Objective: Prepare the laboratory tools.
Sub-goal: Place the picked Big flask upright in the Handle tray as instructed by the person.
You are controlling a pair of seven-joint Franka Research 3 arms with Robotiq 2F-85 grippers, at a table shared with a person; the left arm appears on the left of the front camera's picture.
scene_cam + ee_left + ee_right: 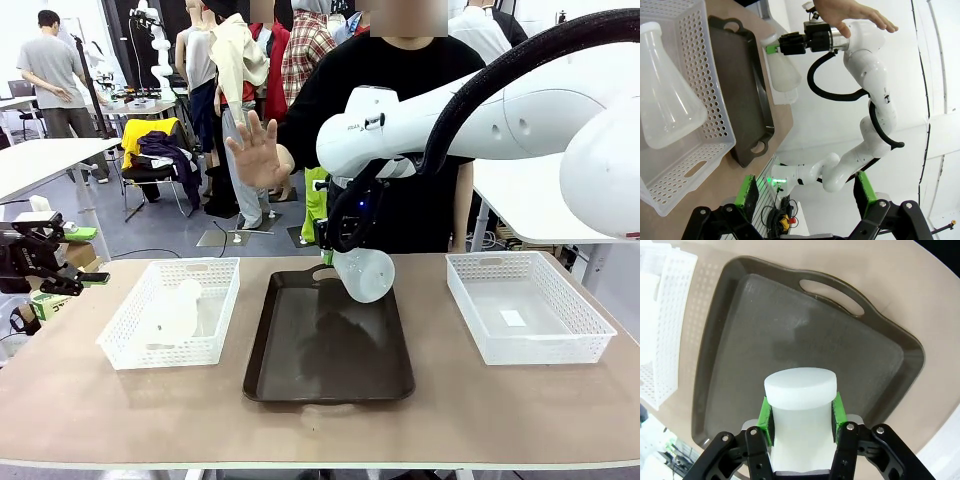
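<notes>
Flask translucent white, conical, tilted, neck clamped in right hand

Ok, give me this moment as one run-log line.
right jaws: shut on flask, tilted over tray | left jaws: open, holding nothing | other flask: lying in left basket | person's hand: raised
</notes>
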